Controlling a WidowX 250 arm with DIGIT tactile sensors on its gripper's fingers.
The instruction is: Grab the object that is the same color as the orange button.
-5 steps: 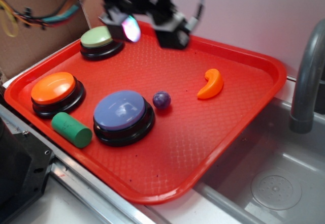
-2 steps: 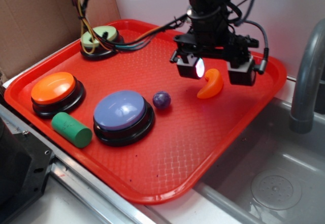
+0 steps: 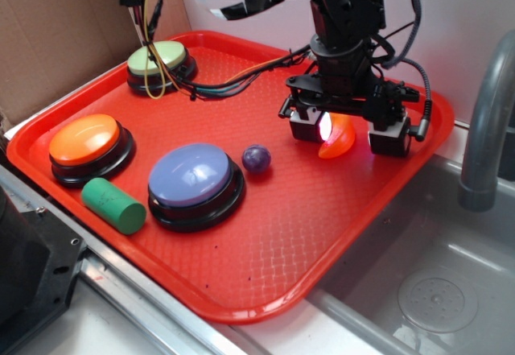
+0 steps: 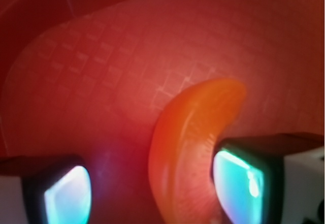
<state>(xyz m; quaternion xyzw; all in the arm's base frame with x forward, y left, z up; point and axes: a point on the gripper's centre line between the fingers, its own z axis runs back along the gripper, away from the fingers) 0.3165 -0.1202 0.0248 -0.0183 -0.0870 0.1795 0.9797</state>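
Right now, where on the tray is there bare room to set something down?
Bare: the near corner of the red tray, in front of the purple-blue button and purple ball. Crowded: the left side with the buttons and green cylinder, and around the gripper over the orange crescent.

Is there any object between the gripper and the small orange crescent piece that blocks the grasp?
Nothing visible blocks it. The gripper is open, its fingers on either side of the orange crescent piece, which lies on the red tray. The purple ball sits apart, to the side.
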